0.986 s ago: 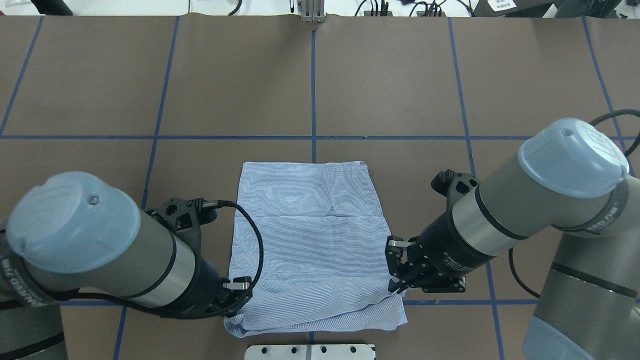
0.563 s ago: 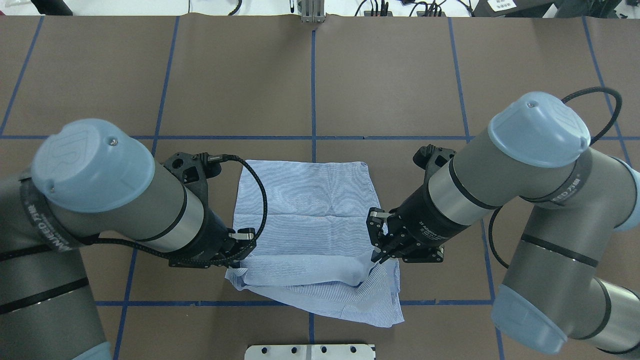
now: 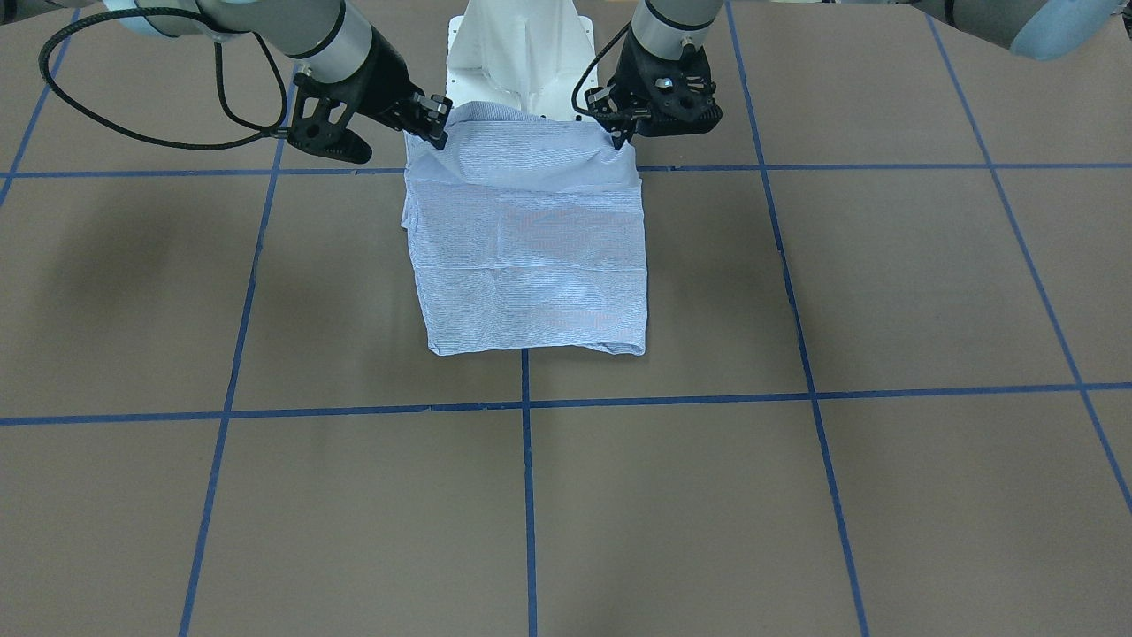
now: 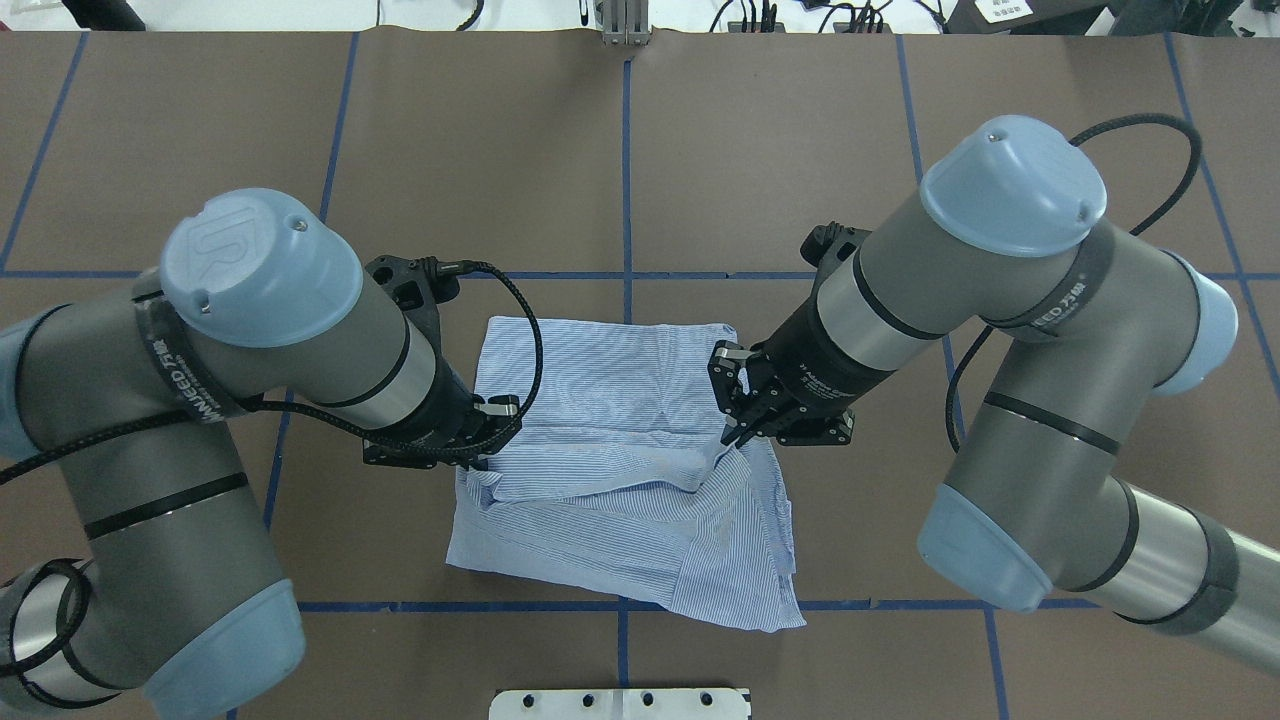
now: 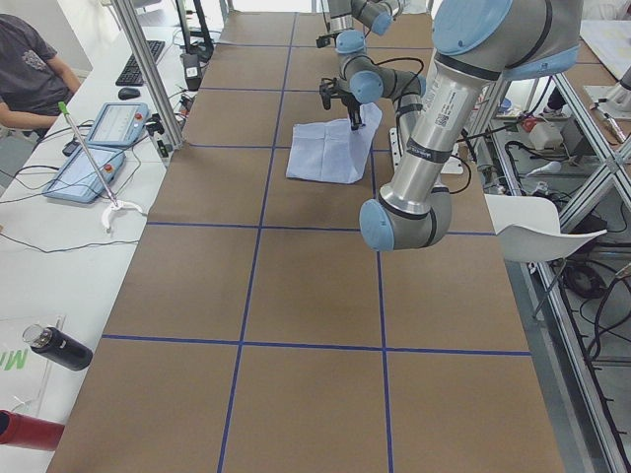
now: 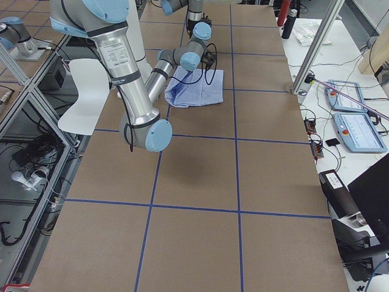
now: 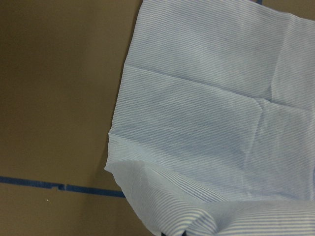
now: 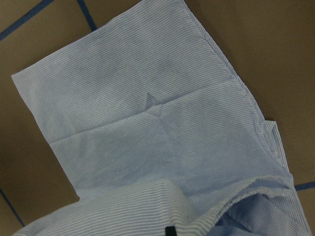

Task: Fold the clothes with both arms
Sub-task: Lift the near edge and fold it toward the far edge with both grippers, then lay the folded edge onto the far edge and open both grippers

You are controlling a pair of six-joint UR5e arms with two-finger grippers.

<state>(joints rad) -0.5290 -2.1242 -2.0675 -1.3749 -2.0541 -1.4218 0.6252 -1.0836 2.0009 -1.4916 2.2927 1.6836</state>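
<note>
The light blue striped shirt lies folded into a rectangle in the middle of the brown table. Its near edge is lifted and doubled back over the layers beneath. My left gripper is shut on the near left corner of that raised edge. My right gripper is shut on the near right corner. In the front-facing view the shirt hangs from the left gripper and the right gripper near the base. The wrist views show the shirt spread flat below each hand, with the held fold at the bottom edge.
The white pedestal base stands just behind the shirt, and its plate shows at the near edge. Blue tape lines grid the table. A seated person and control tablets are at a side desk.
Both arms have moved away from the base, lifting the shirt's near edge and carrying it over the far part. The loose lower layers now trail behind on the table.
</note>
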